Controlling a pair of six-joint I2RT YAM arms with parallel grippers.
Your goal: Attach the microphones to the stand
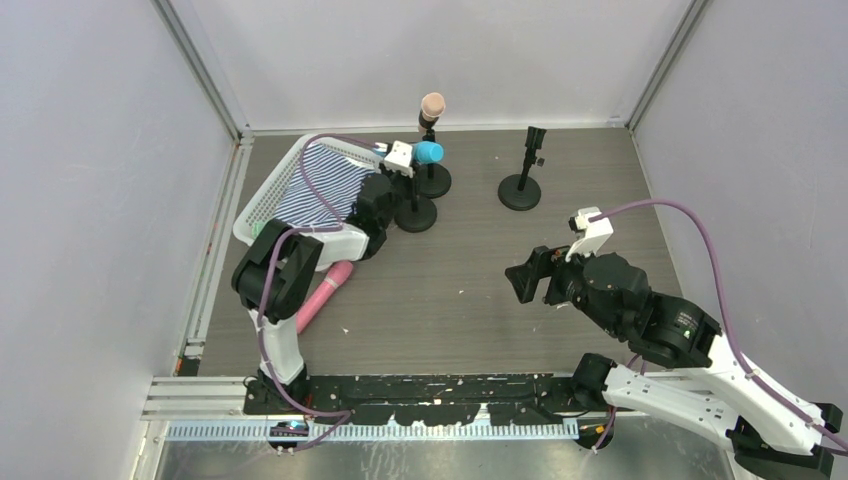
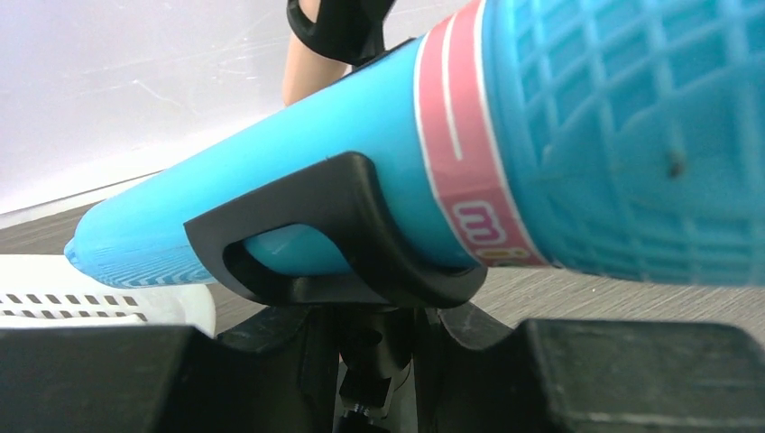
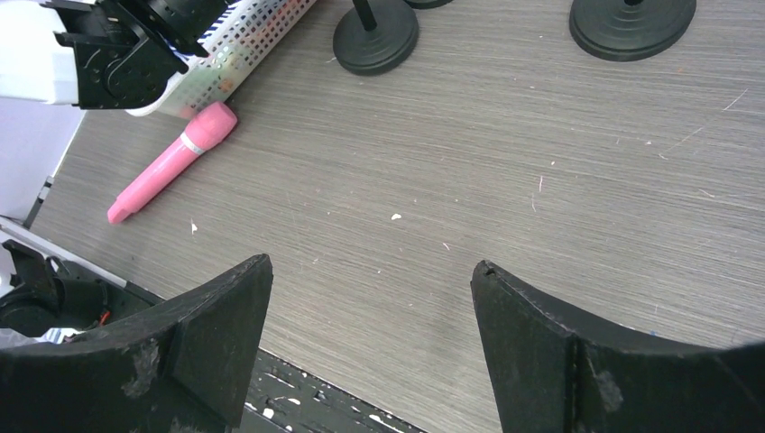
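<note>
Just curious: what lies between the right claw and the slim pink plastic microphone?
Only bare grey wood-grain tabletop separates right claw from pink microphone, per right wrist view.

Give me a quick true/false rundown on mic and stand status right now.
1. The blue microphone sits in a stand's clip. True.
2. The pink microphone is inside the basket. False: it lies flat on the table, just outside the basket.
3. The right gripper is open and holds nothing. True.
4. All three stands hold a microphone. False: the third stand, on the right in the top view, is empty.
5. The peach microphone lies on the table. False: it stands upright on the rear stand.
</note>
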